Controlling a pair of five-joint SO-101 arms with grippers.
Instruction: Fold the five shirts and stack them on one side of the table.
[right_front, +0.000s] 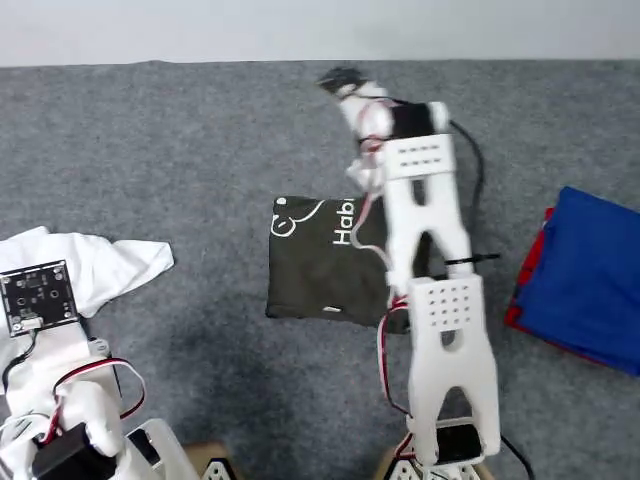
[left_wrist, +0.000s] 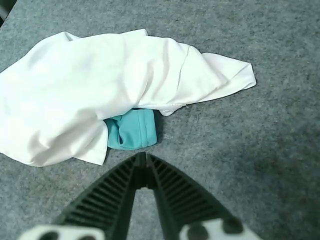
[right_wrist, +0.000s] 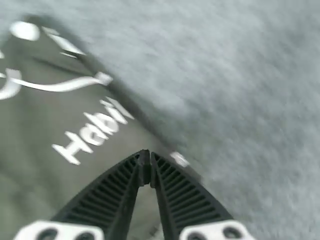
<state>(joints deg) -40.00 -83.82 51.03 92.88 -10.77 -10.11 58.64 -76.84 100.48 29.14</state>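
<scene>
Finishing the folded dark shirt at centre; right gripper pressed together over its far edge. Next, probably: grip it, carry it right onto blue stack. Left gripper pressed together too.

So the dark shirt, white print, lies folded mid-frame; white shirt crumpled at left over a teal shirt; folded blue shirt atop a red shirt at right.

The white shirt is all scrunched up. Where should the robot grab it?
Probably the pointed flap of the white shirt, coming from above on the table-middle side. It sticks out flat from the heap with bare carpet around, away from the teal shirt underneath.
</scene>
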